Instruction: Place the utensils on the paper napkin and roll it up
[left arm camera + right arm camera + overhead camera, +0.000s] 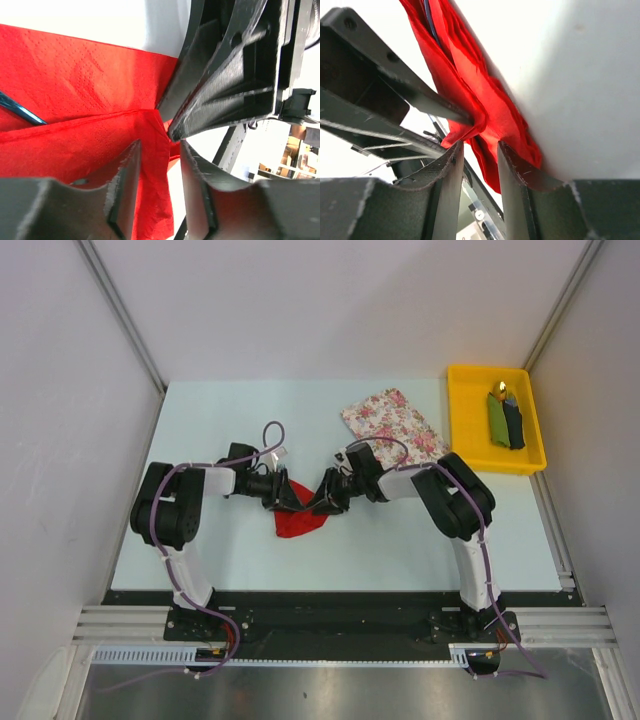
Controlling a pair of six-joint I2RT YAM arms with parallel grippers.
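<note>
The red paper napkin [297,522] lies crumpled and partly folded at mid-table, with both grippers meeting over its top edge. My left gripper [284,496] comes in from the left, my right gripper [321,503] from the right. In the left wrist view a folded napkin [85,80] flap runs into the left gripper [159,145], whose jaws stand apart around it. A blue utensil [21,111] peeks from under the fold. In the right wrist view the right gripper [479,146] straddles a bunched napkin [495,110] fold with a visible gap. Other utensils are hidden.
A floral cloth [394,424] lies at the back right of the pale mat. A yellow tray [463,445] at the far right holds a green roll [497,420] and a dark roll [514,425]. White walls enclose the table on three sides.
</note>
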